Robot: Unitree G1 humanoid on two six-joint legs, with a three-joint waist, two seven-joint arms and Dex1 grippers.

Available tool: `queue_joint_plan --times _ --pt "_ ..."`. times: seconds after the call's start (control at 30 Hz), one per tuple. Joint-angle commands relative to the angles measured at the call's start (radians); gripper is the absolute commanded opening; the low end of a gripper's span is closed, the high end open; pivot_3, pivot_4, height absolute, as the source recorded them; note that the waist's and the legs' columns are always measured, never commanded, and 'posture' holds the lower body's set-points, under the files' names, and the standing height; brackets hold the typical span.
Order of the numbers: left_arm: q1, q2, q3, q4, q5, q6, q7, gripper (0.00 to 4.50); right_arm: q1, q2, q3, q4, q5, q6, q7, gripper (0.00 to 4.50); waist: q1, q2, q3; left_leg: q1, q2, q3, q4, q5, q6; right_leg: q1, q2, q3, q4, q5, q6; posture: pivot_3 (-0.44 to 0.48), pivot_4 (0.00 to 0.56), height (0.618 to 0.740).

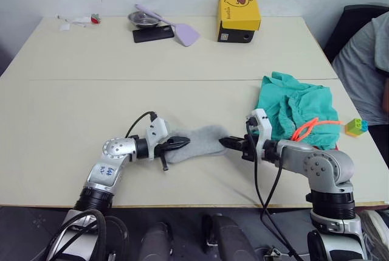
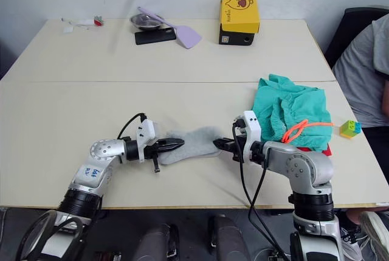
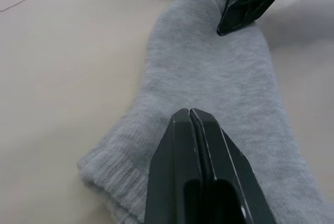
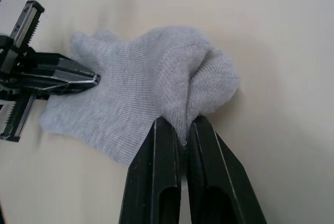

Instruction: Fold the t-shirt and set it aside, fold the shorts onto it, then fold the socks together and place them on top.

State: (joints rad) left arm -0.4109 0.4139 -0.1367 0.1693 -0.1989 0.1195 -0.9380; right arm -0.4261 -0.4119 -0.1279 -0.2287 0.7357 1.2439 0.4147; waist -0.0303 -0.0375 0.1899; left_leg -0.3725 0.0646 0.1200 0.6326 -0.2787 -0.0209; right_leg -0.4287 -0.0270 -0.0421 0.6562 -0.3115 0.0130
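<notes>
Item: shorts (image 1: 296, 107), teal, heaped just behind my right gripper (image 4: 180, 135), red t-shirt (image 2: 326, 149) edge beneath. Item: socks (image 1: 197, 141), grey, flat between my grippers. Right fingers pinch the toe end; left gripper (image 3: 192, 122) closed, resting on the cuff end, apparently gripping nothing. Step judged: sock fold; next, carry toe toward cuff.

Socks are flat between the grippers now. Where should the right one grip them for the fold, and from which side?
Judging by their pose, grip the socks at the end nearest the shorts, coming in low from the robot's right. They lie lengthwise between the grippers, and the right gripper is already shut on a raised pucker of that end, while the left gripper is shut over the ribbed cuff end.
</notes>
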Motion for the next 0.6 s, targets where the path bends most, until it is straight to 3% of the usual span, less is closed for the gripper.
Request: queue_joint_plan --times 0.03,0.3,0.6 --pt "-0.028 -0.03 0.001 -0.02 -0.016 0.014 0.02 0.0 -0.038 -0.056 -0.028 -0.026 -0.009 -0.026 0.02 0.03 0.001 0.0 0.0 0.0 0.0 0.0 0.0 0.0 0.0 0.0 0.0 0.0 -0.001 0.0 0.0 0.0 0.15 0.74" --pt "-0.063 -0.106 -0.036 -0.003 0.029 0.064 0.086 0.0 -0.127 -0.127 0.053 -0.061 -0.026 -0.029 0.07 0.03 -0.005 0.0 0.0 0.0 0.0 0.0 -0.001 0.0 0.0 0.0 0.001 -0.001 -0.002 0.0 0.001 0.0 0.15 0.74" --pt "-0.035 -0.093 -0.044 -0.016 0.058 0.136 0.134 0.0 -0.184 -0.062 0.093 -0.16 0.018 0.094 0.024 0.03 -0.003 0.0 0.0 -0.001 0.0 0.0 -0.001 0.0 0.0 -0.001 0.0 -0.001 -0.002 0.0 0.001 0.0 0.15 0.74"
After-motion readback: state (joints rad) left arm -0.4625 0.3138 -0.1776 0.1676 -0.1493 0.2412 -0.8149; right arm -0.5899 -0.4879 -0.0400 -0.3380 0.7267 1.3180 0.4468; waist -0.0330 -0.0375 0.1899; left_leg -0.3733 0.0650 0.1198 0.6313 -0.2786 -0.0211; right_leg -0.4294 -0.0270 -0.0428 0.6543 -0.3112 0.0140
